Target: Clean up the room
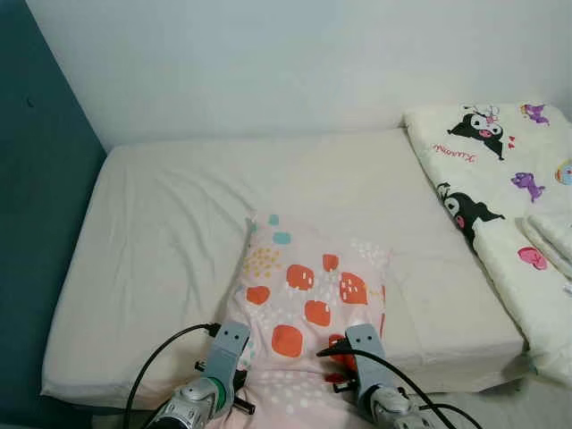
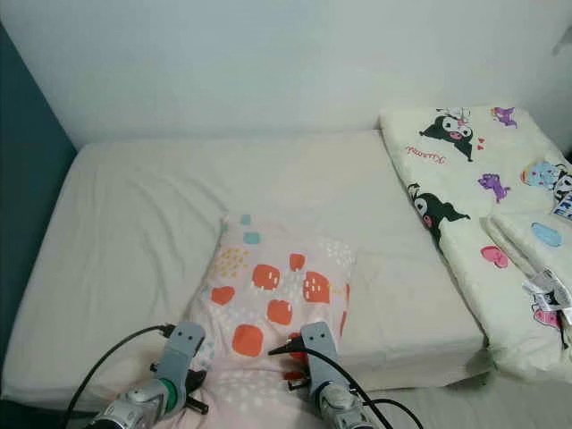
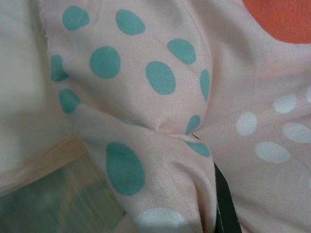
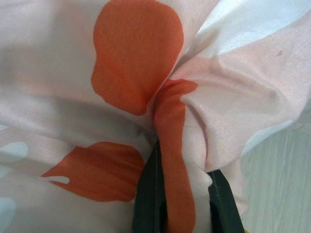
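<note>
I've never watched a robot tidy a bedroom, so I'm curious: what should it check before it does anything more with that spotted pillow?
1. Right gripper pinching the pillow: ok, a fold of fabric sits between its fingers.
2. Left gripper pinching the pillow: cannot tell, fabric bunches beside one black finger, the other is hidden.
3. Both grippers at the pillow's side edges, one on each side: ok.
4. Pillow's far end resting on the mattress: ok.
5. Bare mattress beyond the pillow: ok.
6. Cartoon blanket apart from the pillow: ok, it lies to the right.

2 silver arms w/ grey wrist blocks, looping black cables, black-fingered left tool (image 1: pixel 234 380) & right tool (image 1: pixel 342 382).
</note>
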### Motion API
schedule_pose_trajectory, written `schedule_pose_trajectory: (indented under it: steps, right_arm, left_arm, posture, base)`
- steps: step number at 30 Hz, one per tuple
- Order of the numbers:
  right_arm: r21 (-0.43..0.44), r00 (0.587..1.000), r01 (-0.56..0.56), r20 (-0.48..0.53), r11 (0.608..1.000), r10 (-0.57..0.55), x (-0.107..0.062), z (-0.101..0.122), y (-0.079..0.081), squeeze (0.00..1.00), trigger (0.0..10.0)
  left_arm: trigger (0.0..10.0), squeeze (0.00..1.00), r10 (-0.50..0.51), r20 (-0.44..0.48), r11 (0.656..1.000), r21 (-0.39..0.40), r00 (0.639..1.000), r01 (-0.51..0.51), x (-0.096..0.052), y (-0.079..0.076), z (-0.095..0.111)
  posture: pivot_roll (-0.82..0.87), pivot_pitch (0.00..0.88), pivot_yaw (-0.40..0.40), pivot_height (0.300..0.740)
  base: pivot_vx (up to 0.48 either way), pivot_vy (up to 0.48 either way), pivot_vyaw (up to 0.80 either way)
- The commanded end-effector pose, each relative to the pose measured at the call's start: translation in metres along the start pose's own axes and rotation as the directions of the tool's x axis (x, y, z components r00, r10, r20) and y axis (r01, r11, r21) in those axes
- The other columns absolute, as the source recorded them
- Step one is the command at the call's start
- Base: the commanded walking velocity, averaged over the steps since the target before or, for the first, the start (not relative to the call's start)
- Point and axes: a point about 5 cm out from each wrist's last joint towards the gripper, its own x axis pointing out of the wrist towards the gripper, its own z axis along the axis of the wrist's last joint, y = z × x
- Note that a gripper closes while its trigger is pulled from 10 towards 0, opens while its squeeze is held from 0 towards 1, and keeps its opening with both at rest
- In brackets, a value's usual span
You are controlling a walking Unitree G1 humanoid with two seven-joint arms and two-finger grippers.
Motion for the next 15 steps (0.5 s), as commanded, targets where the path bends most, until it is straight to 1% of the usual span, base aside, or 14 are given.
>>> schedule_pose_trajectory:
  steps: [1,15]
  right_arm:
    - [-0.001,0.997,0.007,-0.081,1.0,-0.007,-0.0033,-0.0212,-0.0027,0.0,10.0]
    - [0.001,0.997,0.007,-0.082,1.0,-0.007,-0.0035,-0.0218,-0.0025,0.0,10.0]
  left_arm:
    - [10.0,0.0,0.005,-0.063,1.0,-0.006,0.998,-0.006,-0.0021,0.0004,-0.0161]
    - [10.0,0.0,0.007,-0.067,1.0,-0.001,0.998,-0.007,-0.0023,0.001,-0.0168]
  posture:
    - [0.03,0.063,0.026,0.74]
    - [0.03,0.065,0.026,0.74]
  base:
    - [0.0,0.0,0.0]
    - [0.0,0.0,0.0]
